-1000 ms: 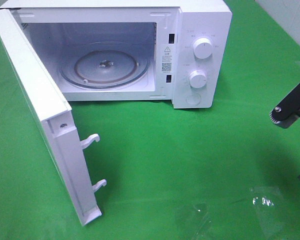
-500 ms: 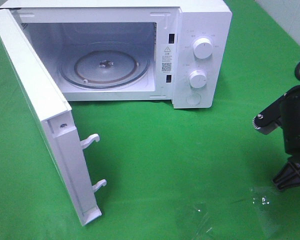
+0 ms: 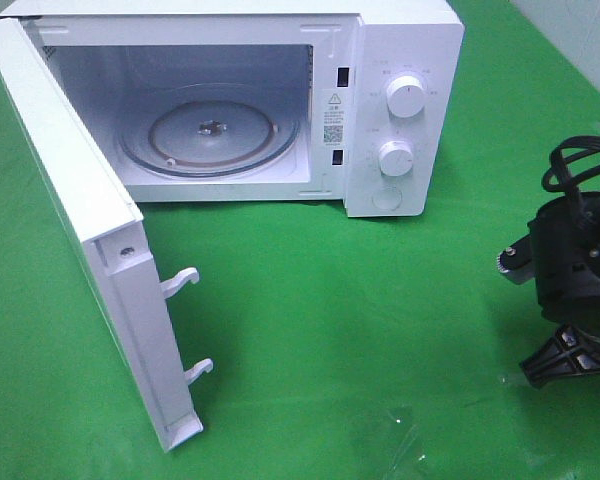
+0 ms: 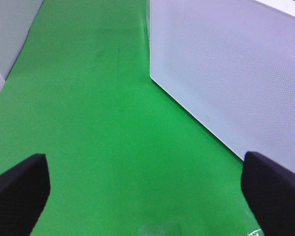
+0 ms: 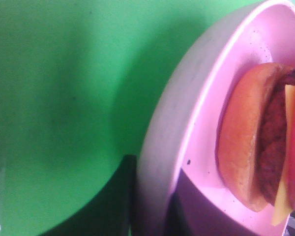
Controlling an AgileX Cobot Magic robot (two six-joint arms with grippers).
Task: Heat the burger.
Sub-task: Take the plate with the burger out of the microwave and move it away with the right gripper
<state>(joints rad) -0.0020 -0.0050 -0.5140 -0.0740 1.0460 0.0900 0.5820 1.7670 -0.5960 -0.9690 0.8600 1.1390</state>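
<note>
The burger (image 5: 265,137), with its golden-brown bun, brown patty and red tomato, lies on a round pink plate (image 5: 196,113) in the right wrist view. My right gripper (image 5: 155,206) is shut on the plate's rim, one dark finger under it and one on top. In the exterior view the right arm (image 3: 575,265) stands at the right edge with its gripper (image 3: 570,362) low; plate and burger do not show there. My left gripper (image 4: 147,196) is open, holding nothing, beside the microwave door's outer face (image 4: 226,73).
The white microwave (image 3: 405,60) stands at the back with its door (image 3: 90,230) swung wide toward the front left. Its glass turntable (image 3: 210,135) is bare. Green cloth (image 3: 330,300) covers the table. A patch of clear film (image 3: 400,440) lies near the front edge.
The right arm has moved leftward into the exterior view, from the right edge toward the table's right side. The microwave and its door have not moved.
</note>
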